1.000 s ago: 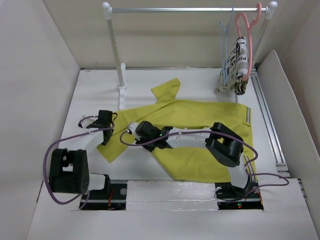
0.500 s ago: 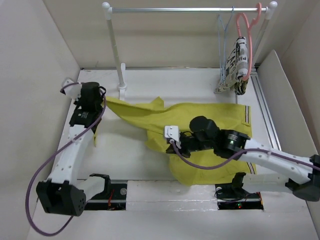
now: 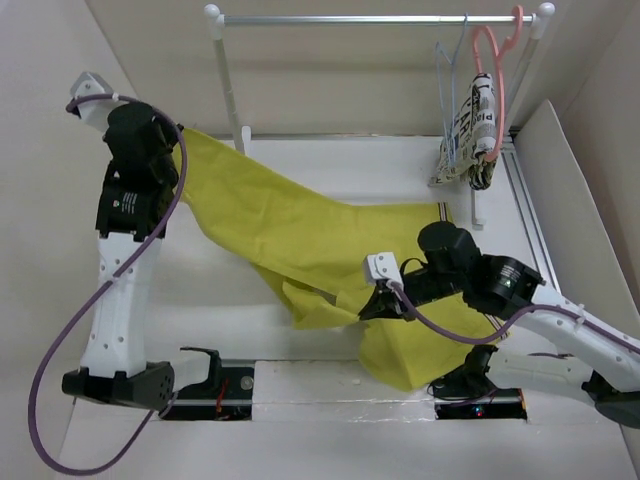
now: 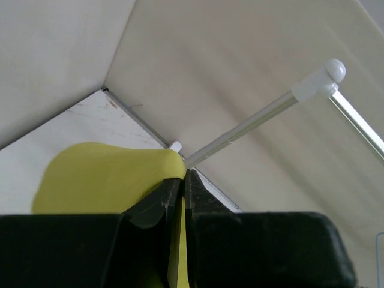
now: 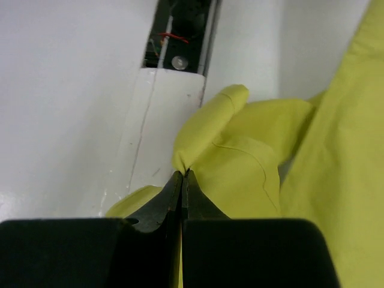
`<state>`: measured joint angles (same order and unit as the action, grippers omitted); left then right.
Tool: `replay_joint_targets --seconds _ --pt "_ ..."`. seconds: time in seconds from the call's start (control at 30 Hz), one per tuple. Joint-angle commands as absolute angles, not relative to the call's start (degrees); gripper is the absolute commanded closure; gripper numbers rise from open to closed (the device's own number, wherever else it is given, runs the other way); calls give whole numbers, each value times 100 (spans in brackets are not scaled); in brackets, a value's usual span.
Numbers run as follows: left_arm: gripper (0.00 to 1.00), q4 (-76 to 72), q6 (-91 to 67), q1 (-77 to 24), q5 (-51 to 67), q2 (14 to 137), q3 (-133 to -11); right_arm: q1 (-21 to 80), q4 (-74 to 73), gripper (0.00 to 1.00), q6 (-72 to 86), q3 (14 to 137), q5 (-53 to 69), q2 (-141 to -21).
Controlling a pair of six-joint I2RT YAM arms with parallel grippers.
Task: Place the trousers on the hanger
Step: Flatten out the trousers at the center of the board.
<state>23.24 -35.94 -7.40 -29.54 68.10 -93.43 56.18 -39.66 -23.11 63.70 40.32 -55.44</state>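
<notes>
Stretching between both claws, mustard trousers (image 3: pixel 300 235) sag.

Trousers (image 3: pixel 300 235): mustard yellow with striped trim, no print. My left gripper (image 4: pixel 185 179) and right gripper (image 5: pixel 182 179) are both matte black. My left arm (image 3: pixel 122 290) and right arm (image 3: pixel 572 323) are white with black joints, trailing purple cables (image 3: pixel 35 400). The hanger (image 3: pixel 447 110) is pale blue. A thicker hanger (image 3: pixel 478 45) is pink, and its cloth (image 3: pixel 472 135) is white with black print. The rail (image 3: pixel 350 18) is silver with white ends. The table (image 3: pixel 230 300) is white.
</notes>
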Motion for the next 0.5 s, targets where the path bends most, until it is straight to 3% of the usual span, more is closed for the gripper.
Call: replay_joint_targets --seconds 0.0,0.07,0.13,0.17,0.23,0.27,0.37,0.47 --pt "100 2250 -2806 -729 -2480 7478 -9799 5327 -4306 100 -2365 6408 3309 -5562" --pt "100 2381 -2856 -572 -2382 8004 -9957 5098 -4298 100 -2259 6189 2795 -5886" --pt "100 2321 -3040 -335 -2084 8252 -9845 5045 -4324 90 -2267 6135 2760 -6142" --pt "100 2251 -3102 -64 -1752 8436 -9748 5045 -4289 80 -2346 6117 2916 -6231" --pt "100 2136 -3251 166 -1618 8595 -9405 5045 -4323 68 -2381 5933 3172 -6432" --pt "100 2171 -3304 280 -1591 8813 -9343 5045 -4376 48 -2425 5933 3155 -6451" --pt "100 2399 -3296 650 -1538 9454 -9360 5045 -4360 19 -2443 5818 2893 -6145" --pt "100 2654 -3060 650 -1529 10148 -9825 4283 -4009 14 -2112 5766 2472 -5802"
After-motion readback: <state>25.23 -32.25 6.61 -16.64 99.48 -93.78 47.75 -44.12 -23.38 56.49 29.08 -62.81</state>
